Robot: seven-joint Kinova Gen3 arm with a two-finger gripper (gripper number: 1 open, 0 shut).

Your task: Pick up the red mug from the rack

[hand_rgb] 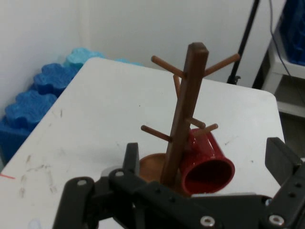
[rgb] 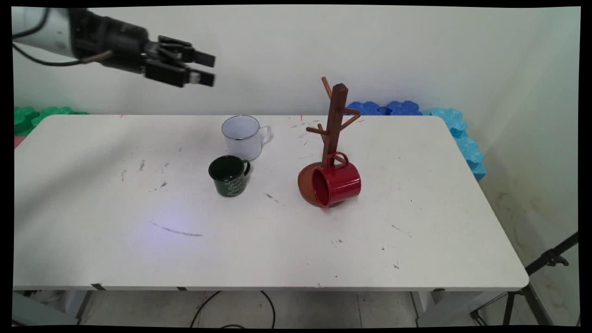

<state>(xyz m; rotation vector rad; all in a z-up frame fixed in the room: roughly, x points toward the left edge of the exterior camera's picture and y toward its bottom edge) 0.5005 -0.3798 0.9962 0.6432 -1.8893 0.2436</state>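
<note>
The black two-finger gripper (rgb: 209, 69), jaws spread and holding nothing, hangs high over the white bench's (rgb: 115, 194) far left, aimed at the brown wooden mug tree (hand_rgb: 183, 114) where a red enamel mug (rgb: 336, 184) hangs low, apart from the green mug (rgb: 229, 175) and white mug (rgb: 243, 136).

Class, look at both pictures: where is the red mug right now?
In the main view the red mug hangs by its handle on a low peg of the wooden mug tree, right of centre on the table, and right of the green mug.
</note>
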